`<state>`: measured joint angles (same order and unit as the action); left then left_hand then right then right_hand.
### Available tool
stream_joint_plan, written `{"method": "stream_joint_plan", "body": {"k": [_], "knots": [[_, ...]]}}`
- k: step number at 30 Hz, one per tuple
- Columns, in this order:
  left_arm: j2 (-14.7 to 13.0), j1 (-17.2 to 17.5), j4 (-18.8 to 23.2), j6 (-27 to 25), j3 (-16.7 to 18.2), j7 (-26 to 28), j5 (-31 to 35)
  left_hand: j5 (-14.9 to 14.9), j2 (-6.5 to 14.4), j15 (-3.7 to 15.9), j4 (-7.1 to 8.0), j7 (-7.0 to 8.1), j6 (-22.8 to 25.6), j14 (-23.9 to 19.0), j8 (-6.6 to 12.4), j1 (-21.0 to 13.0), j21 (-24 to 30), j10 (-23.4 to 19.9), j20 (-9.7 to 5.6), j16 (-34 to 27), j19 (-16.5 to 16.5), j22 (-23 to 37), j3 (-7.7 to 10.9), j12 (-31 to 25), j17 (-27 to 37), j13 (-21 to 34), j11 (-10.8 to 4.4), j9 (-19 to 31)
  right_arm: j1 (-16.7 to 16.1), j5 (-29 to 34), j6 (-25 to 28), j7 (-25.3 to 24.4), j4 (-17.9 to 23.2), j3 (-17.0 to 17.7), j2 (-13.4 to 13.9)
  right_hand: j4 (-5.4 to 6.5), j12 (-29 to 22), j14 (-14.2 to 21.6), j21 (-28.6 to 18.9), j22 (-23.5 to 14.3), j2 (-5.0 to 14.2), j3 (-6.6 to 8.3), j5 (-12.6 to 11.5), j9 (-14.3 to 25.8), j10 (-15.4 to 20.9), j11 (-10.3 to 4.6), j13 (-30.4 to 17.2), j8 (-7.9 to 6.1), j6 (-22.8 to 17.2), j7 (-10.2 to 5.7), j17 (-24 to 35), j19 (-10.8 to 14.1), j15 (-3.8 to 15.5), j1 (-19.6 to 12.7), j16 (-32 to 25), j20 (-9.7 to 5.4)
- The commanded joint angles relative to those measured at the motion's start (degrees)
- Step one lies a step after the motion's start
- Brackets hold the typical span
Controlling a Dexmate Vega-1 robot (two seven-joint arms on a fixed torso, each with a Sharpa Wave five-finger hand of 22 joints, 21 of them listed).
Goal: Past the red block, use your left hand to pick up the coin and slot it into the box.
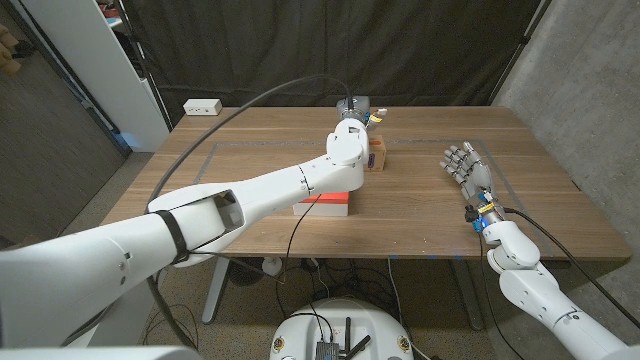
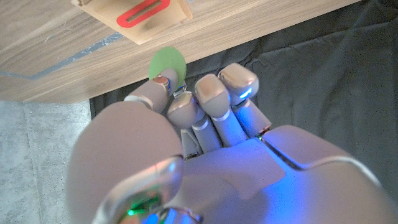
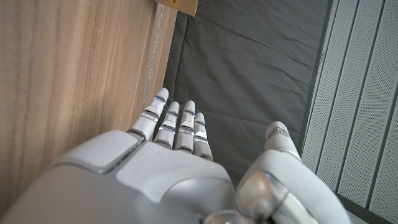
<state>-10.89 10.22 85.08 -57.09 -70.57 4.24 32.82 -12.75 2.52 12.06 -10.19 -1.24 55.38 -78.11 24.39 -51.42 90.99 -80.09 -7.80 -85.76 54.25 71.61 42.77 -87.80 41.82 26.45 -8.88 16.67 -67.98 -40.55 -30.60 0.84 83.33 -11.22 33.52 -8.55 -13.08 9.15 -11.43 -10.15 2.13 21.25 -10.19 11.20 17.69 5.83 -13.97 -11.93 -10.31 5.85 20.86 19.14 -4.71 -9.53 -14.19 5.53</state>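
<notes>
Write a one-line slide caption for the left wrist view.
Left hand pinches the green coin near the wooden box and its red-rimmed slot.

wooden table [image 1: 250, 170], red block [image 1: 325, 203], wooden box [image 1: 377, 156] resting on it

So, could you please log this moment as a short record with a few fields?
left hand: fingers pinch the green coin
coin position: close to the box, not in the slot
box: wooden, red-rimmed slot facing the wrist camera
red block: on the table under the left arm
right hand: holds nothing, fingers extended, at the table's right side
</notes>
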Motion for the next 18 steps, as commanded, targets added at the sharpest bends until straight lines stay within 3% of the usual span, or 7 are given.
{"method": "stream_joint_plan", "body": {"k": [1,18], "knots": [[0.9,-1.3,-2.4,0.8,-1.6,-0.5,-1.6,-0.5,0.1,-0.05,-0.06,-1.76,6.5,-0.5,0.01,0.2,0.0,-0.1,-4.10,-0.2,0.5,0.1,0.63,0.0,0.3,0.1,-0.15,3.9,-0.3,0.4,0.1,-0.5,0.4,0.1,0.1,0.10,-0.1,0.4,-0.1,-0.1,0.21,-0.19,-0.1,0.0,0.5,-0.14,-0.3,0.08,-0.6,-0.12,0.2,0.0,0.21,-0.6,0.0,0.29],[1.7,-1.2,-4.8,1.3,-1.8,0.7,-3.0,-0.5,0.1,-0.06,-0.10,-1.59,6.5,-0.4,-0.11,0.4,0.0,-0.1,-4.12,-0.2,0.6,0.0,0.74,0.2,0.2,-0.1,-0.16,4.1,-0.5,0.6,0.4,-0.9,0.6,0.0,0.1,0.11,0.0,0.5,-0.1,-0.1,0.23,-0.24,-0.1,0.0,0.4,-0.15,-0.3,0.11,-0.5,-0.14,0.2,0.0,0.11,-0.7,0.0,0.38]]}}
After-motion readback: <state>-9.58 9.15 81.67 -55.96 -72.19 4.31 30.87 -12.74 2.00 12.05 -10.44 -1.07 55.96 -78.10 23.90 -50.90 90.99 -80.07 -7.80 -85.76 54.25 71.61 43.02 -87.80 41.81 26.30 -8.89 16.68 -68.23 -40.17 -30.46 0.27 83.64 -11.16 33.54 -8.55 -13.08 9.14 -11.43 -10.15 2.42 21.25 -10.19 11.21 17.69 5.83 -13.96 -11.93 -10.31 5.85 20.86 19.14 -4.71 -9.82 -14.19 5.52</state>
